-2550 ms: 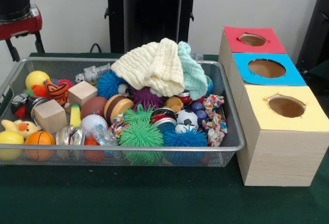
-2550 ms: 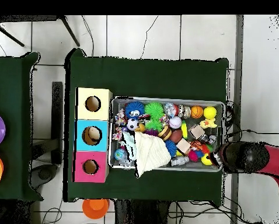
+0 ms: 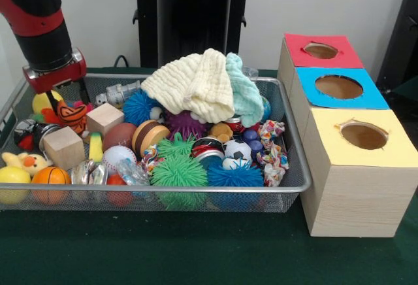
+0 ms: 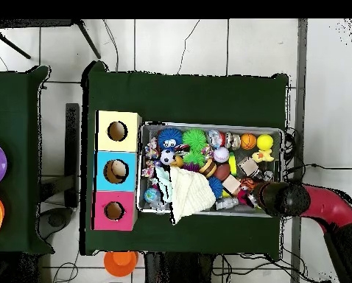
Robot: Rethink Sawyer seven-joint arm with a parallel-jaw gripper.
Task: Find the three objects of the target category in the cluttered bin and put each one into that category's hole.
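Observation:
The wire mesh bin (image 3: 163,189) is full of clutter; it also shows in the overhead view (image 4: 208,125). An orange black-striped stuffed toy (image 3: 70,117) lies at its back left. My gripper (image 3: 68,103) hangs right over this toy, open, with one thin black finger on each side. In the overhead view the arm's end (image 4: 276,197) hides the gripper, and only a bit of the striped toy (image 4: 245,193) shows. A yellow duckling (image 3: 23,162) (image 4: 265,155) lies at the front left. I cannot make out a third stuffed toy. The red-surround hole (image 3: 321,50) (image 4: 114,211) is on the wooden box.
Pale yellow and mint cloths (image 3: 199,85) are heaped at the bin's back middle. Two wooden blocks (image 3: 64,146), green spiky balls (image 3: 177,170), a blue spiky ball (image 3: 235,175), a small basketball (image 3: 50,177) and a yellow ball (image 3: 12,179) crowd the bin. Blue-surround (image 3: 338,87) and yellow-surround (image 3: 363,136) holes follow the red one in a row.

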